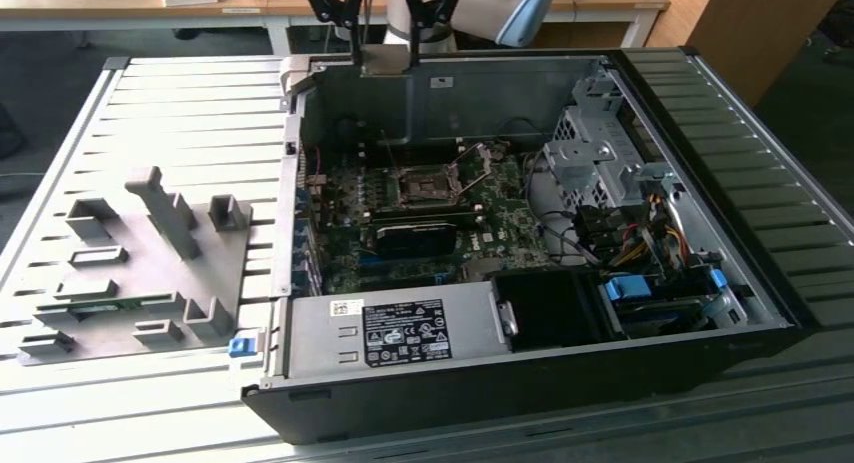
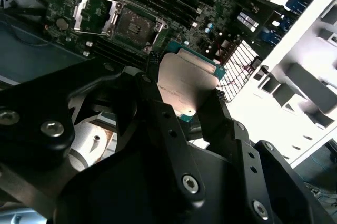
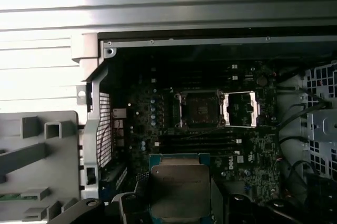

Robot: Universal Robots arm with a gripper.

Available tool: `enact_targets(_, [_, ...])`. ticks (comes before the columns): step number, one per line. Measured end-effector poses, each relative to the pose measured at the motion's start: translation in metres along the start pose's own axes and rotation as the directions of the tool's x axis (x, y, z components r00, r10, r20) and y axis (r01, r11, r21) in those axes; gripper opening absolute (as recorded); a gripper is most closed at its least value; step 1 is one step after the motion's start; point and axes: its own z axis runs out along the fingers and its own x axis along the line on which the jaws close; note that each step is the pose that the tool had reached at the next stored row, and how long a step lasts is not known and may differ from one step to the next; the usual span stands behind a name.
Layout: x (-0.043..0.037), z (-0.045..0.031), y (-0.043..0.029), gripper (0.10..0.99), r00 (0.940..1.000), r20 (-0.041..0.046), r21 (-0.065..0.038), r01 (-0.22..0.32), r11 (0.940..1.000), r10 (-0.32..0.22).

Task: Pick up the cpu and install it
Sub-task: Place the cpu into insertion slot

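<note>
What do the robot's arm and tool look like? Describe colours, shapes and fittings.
The tool is matte black, built of angular linked plates fastened with silver screws. The arm is a rounded silver-grey tube with a pale blue joint cap.

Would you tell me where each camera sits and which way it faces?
Exterior view: off the silver arm, which stands beyond the open black computer case it looks down into.
Second wrist view: on the wrist, looking past the black gripper, shut on the shiny square cpu, towards the motherboard.
First wrist view: on the wrist, looking into the case, gripper showing.
Both wrist views share the cpu and open socket.
</note>
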Motion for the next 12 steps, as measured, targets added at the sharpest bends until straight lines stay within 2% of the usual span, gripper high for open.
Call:
enact_targets(6, [-0.0044,0.0,0.0003,0.545,1.0,0.0003,0.0,-0.006,1.0,0.006])
enact_targets(12, [-0.0049,0.0,0.0003,0.545,1.0,0.0004,0.0,-0.009,1.0,0.009])
